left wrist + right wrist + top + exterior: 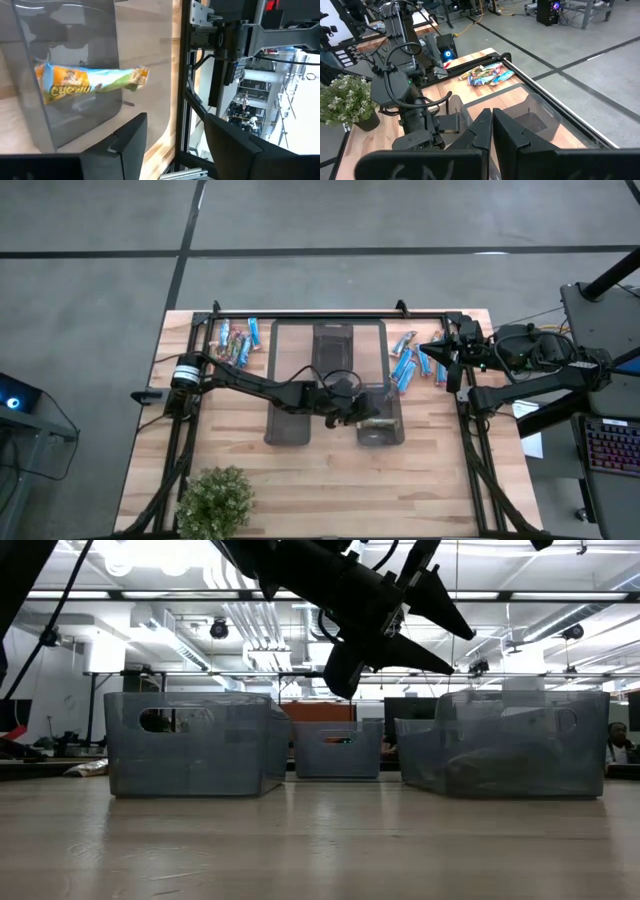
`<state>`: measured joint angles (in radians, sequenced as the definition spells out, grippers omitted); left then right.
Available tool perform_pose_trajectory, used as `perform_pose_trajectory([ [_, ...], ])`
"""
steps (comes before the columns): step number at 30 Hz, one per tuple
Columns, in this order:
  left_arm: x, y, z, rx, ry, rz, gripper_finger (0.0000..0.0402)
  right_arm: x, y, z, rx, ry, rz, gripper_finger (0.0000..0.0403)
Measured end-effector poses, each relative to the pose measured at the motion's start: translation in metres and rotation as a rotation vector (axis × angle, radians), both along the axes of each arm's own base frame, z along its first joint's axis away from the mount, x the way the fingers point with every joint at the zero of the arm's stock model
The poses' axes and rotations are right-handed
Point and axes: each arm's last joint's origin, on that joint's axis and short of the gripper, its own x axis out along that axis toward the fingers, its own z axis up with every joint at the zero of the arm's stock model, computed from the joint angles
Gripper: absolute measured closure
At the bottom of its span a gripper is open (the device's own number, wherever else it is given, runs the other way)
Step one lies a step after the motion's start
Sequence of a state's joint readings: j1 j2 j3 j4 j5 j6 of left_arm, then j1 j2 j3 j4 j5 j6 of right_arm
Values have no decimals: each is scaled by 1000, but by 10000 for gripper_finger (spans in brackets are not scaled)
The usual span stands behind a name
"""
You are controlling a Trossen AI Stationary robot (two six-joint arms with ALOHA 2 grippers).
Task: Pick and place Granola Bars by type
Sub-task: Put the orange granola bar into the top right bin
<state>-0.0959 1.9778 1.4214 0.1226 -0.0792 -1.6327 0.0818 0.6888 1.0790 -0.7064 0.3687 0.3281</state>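
The left gripper [372,412] is held above the right-hand bin [379,385] of three clear bins standing side by side at the middle of the worktop [300,490]. Its fingers [131,140] are spread apart with nothing between them. In the left wrist view a granola bar [90,82] in an orange, blue and green wrapper is seen ahead of the fingers, inside the bin and clear of both tips.

More Granola Bars [236,340] lie in a loose pile near the far left corner of the worktop, and another group [412,360], mostly blue, is spread between the right-hand bin and the right edge.

The right gripper [432,350] waits above the far right part of the worktop, just beside that group, with its fingers [480,132] pressed together and empty.
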Motion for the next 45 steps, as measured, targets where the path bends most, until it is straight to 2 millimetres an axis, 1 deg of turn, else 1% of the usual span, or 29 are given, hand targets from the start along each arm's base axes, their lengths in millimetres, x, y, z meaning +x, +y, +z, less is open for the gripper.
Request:
perform_pose_trajectory([
  [5, 1, 0, 3, 2, -15, -5, 220, 0, 0, 0, -19, 6, 6, 394],
  [10, 2, -1, 7, 51, -50, -54, 220, 0, 0, 0, -21, 7, 7, 394],
  [13, 3, -2, 10, 73, -60, -73, 229, 0, 0, 0, -23, 7, 7, 394],
  [16, 3, -1, 10, 94, -62, -82, 260, 0, 0, 0, -24, 7, 7, 394],
  [21, 4, -2, 11, 124, -75, -94, 345, 0, 0, 0, -23, 7, 7, 394],
  [23, 5, -2, 14, 140, -107, -98, 379, 0, 0, 0, -23, 7, 7, 394],
  [24, 6, -2, 17, 148, -126, -101, 390, 0, 0, 0, -23, 7, 7, 394],
  [30, 8, -2, 26, 255, -194, -153, 401, 0, 0, 0, -23, 7, 7, 394],
  [33, 3, -3, 39, 314, -235, -188, 401, 0, 0, 0, -20, 6, 7, 394],
  [37, -9, 1, 67, 422, -296, -215, 401, 0, 0, 0, -20, 6, 7, 394],
  [42, -29, 10, 104, 590, -347, -230, 401, 0, 0, 0, -20, 6, 7, 394],
  [45, -43, 15, 122, 685, -357, -238, 401, 0, 0, 0, -20, 6, 7, 394],
])
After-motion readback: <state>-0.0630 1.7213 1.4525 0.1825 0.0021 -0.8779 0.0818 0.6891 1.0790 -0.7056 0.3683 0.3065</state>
